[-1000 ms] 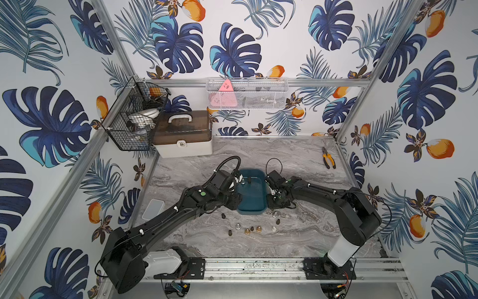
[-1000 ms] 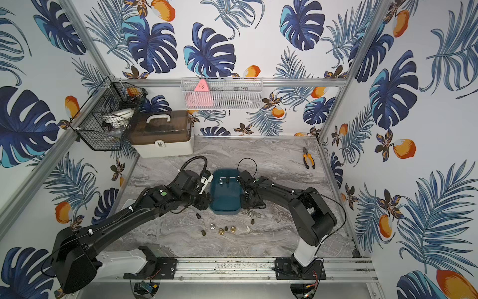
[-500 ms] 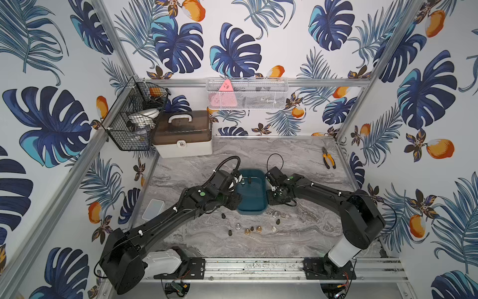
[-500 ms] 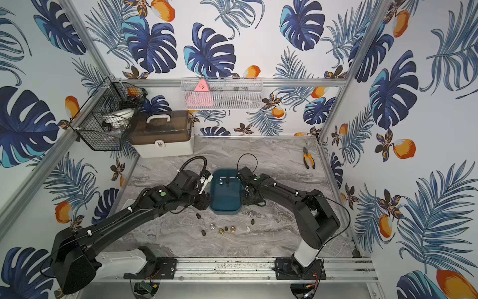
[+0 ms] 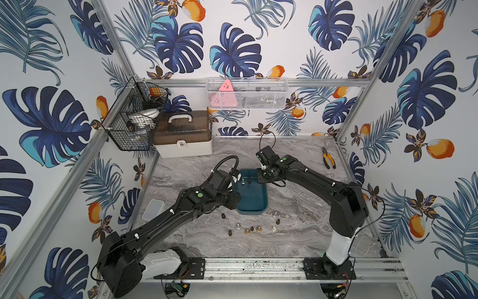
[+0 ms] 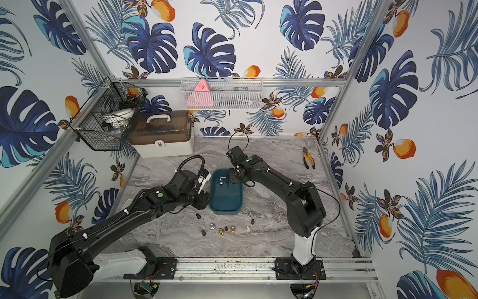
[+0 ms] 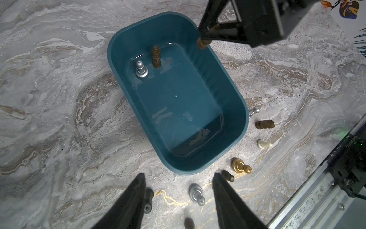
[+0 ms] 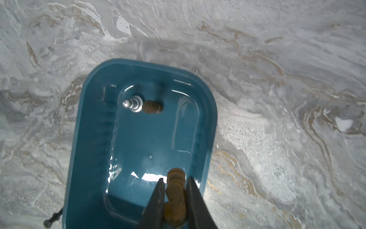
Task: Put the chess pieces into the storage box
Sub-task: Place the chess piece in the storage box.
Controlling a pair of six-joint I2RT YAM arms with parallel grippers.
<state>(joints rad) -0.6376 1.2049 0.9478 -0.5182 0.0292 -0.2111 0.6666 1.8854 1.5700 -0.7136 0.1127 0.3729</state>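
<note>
The teal storage box stands mid-table. A silver chess piece and a brown one stand upright at its far end. My right gripper hangs over the box's far right corner, shut on a brown chess piece. My left gripper is open and empty, raised beside the box's near left corner. Several chess pieces stand on the table in front of the box, among them silver, gold, white and dark.
A white case with a brown lid sits at the back left beside a black wire basket. Pliers lie at the back right. A clear flat container lies by the left wall. A metal rail runs along the front.
My right gripper has carried the brown piece away from the front and leftward, to the box's far right corner. The left arm has stayed still.
</note>
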